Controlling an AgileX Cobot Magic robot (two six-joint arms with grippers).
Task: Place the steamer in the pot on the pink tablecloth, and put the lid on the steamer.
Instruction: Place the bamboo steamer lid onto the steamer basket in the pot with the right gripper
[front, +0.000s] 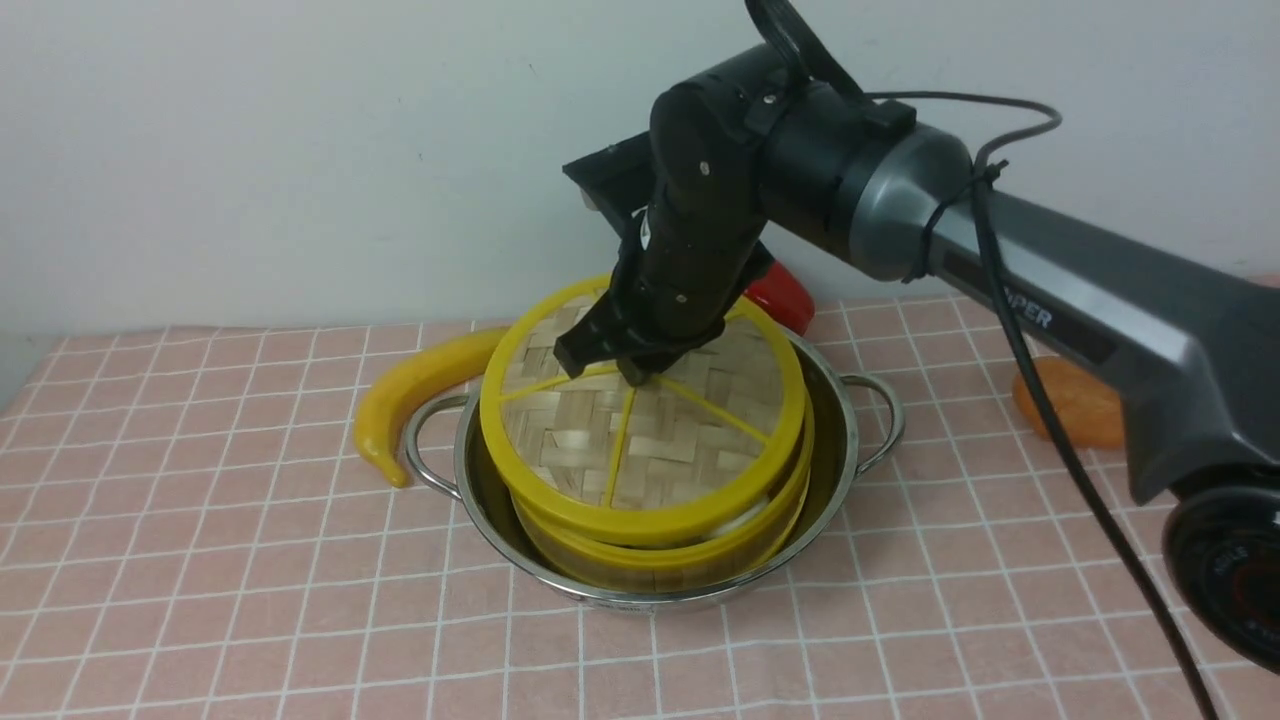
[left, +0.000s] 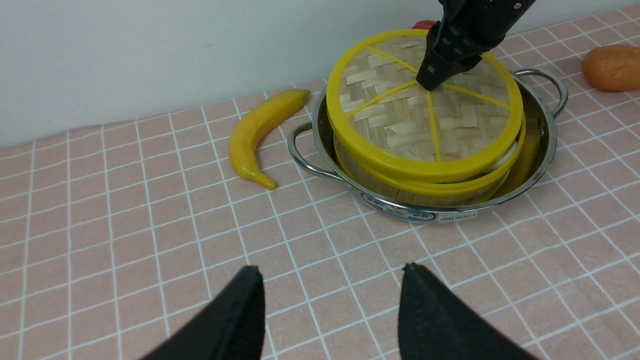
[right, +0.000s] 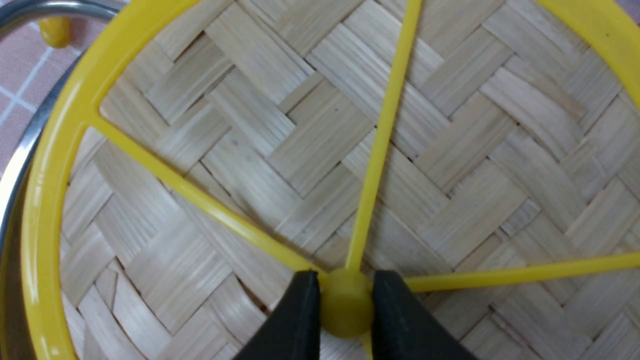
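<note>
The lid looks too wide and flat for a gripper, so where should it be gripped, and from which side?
By the centre knob, from straight above. The lid is a flat disc lying on the steamer, its rim likely too wide for the jaws; only the knob stands proud. The right gripper pinches it so.

Woven lid (front: 650, 440) sits slightly askew atop steamer (front: 655, 570) inside pot (front: 838, 450) on pink tablecloth (front: 200, 580).

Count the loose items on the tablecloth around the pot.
3: a yellow banana left of the pot, a red item behind it, an orange item to its right. The right arm may hide more.
</note>
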